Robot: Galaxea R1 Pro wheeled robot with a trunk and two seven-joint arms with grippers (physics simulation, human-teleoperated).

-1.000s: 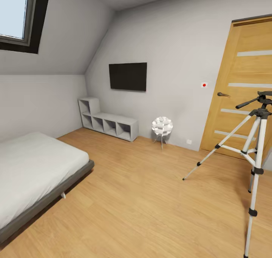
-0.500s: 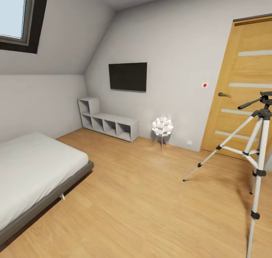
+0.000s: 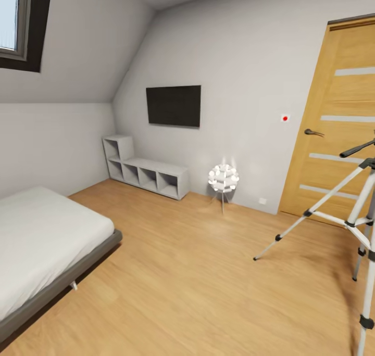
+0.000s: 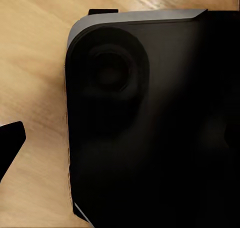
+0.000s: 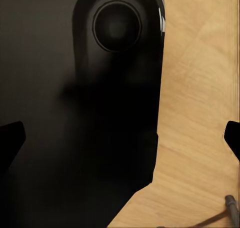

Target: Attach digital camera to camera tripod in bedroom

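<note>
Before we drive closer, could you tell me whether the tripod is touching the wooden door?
Apart: in the head view the camera tripod stands on floor clear of the door.

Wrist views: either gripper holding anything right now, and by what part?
Nothing shows between the fingertips in either wrist view: the left gripper and right gripper look empty, over the robot's dark body and wood floor.
</note>
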